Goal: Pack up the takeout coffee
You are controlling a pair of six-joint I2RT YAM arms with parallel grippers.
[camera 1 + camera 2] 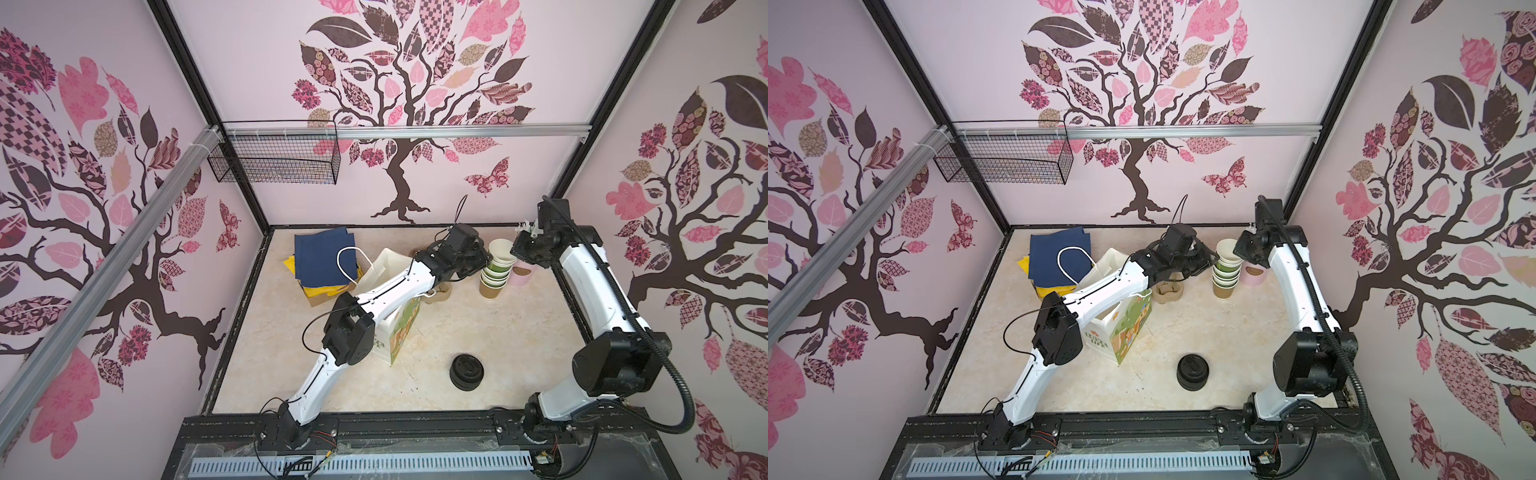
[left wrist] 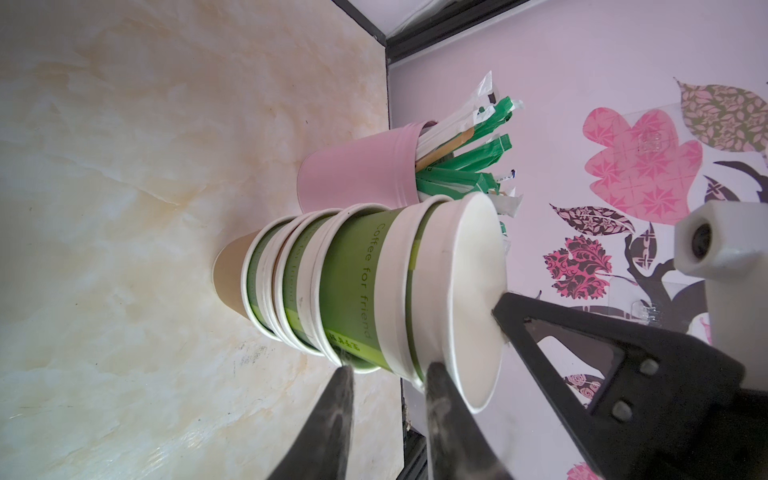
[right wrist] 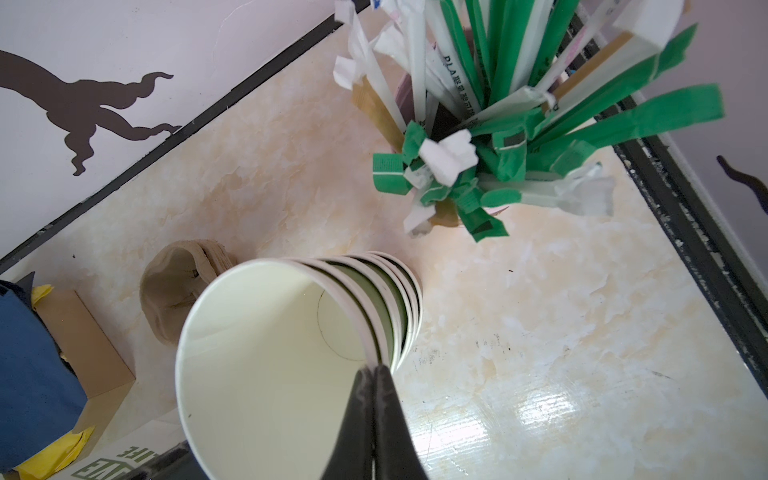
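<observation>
Both my top views look steeply down from the front onto the whole counter (image 1: 519, 332). My left wrist view sits close beside the nested cups (image 2: 361, 282); my right peers into them from above.

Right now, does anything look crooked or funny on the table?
Yes. In the cup stack at the back right, the top cups stick out much farther than the tightly nested lower ones, so it looks uneven. The right pincer is pinching the topmost cup's rim. Nothing looks spilled.
</observation>
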